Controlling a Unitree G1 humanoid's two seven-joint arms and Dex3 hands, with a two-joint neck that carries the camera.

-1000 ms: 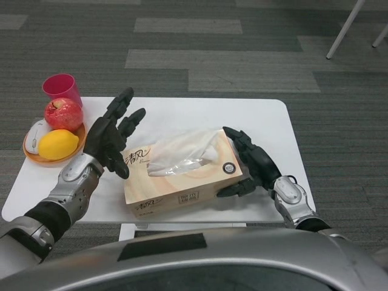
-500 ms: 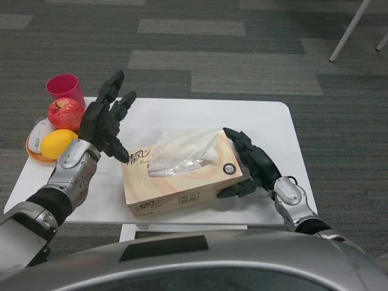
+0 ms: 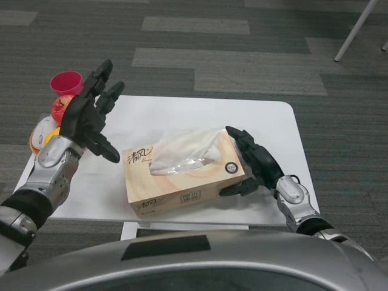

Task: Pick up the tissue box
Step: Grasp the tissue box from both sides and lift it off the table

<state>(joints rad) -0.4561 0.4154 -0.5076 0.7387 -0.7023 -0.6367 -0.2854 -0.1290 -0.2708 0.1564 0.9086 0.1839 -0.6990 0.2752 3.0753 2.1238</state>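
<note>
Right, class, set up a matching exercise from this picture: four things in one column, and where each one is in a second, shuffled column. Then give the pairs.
Things:
1. tissue box
2. pink cup
3. left robot hand
4. right robot hand

Places:
A. against the right end of the box
B. raised, fingers spread, apart from the box
C. middle of the white table
D. far left corner, behind the fruit

Pairs: 1-C, 2-D, 3-B, 4-A
</note>
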